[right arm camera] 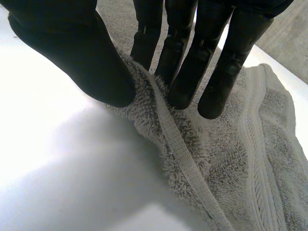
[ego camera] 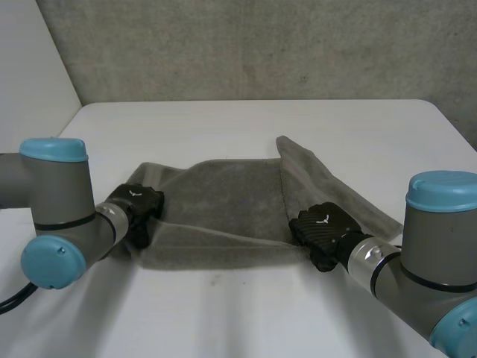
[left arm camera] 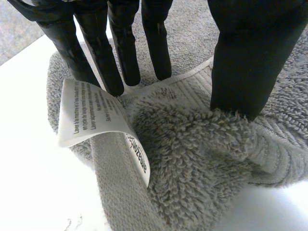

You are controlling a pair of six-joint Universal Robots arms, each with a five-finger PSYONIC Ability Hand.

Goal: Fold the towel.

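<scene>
The grey towel point(ego camera: 223, 201) lies rumpled on the white bench point(ego camera: 246, 313). My left hand point(ego camera: 138, 209) pinches its near left corner between fingers and thumb, beside the white label point(left arm camera: 91, 113). My right hand point(ego camera: 322, 231) pinches the raised hem at the near right edge.

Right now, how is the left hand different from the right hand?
The left hand pinches the towel at its near left corner, the right hand at its near right side. A white label lies by the left hand's fingers; a hem ridge rises at the right hand's. Both pinch cloth between thumb and fingers.
</scene>
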